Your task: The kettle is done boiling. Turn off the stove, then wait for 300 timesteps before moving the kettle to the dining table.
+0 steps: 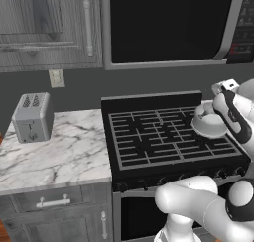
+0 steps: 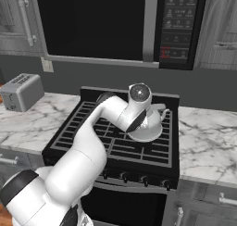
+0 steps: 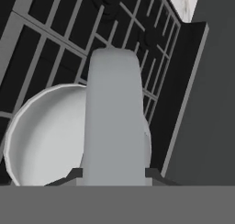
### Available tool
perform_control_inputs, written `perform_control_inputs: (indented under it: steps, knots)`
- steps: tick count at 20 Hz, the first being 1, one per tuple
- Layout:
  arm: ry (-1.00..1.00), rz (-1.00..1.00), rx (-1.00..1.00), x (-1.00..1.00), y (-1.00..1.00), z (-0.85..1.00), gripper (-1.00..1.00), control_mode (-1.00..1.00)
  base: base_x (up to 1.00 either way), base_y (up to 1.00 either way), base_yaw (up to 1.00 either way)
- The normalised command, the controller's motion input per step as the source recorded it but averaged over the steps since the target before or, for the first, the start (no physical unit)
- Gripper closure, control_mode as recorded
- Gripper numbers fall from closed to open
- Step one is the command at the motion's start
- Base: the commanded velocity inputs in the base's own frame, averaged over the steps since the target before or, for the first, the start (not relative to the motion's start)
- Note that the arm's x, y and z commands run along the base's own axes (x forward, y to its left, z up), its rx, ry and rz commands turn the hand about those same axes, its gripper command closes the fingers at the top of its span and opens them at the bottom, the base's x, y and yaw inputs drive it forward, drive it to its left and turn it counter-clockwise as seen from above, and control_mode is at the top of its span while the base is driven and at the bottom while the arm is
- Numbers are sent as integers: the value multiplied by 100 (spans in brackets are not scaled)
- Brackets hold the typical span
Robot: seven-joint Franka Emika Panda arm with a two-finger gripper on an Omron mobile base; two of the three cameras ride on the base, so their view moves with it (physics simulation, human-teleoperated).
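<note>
Kettle at the right of the left base view, on the stove grates.

In the hand view you see the kettle's handle between the two dark tips of the gripper, which close narrowly on it. The stove's front knobs run along the lower middle of the right base view. A toaster stands on the marble counter at the left, and a microwave hangs above.

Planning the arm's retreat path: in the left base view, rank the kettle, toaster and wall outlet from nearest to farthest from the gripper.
1. The kettle, on the stove's right rear grate, right at the gripper.
2. The wall outlet, on the backsplash left of the stove.
3. The toaster, far left on the marble counter.
</note>
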Motion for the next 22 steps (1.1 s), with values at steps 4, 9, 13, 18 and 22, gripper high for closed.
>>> perform_control_inputs:
  steps: [4,9,13,18,22]
  knots:
    - [-3,-4,0,-17,-6,0,100,100,-8,-6,-4]
    - [0,0,0,0,0,0,100,100,-35,-36,-20]
    - [0,0,0,0,0,0,100,100,-28,-30,-25]
    - [0,0,0,0,0,0,100,100,-20,-16,-32]
    - [0,0,0,0,0,0,100,100,-16,-4,-41]
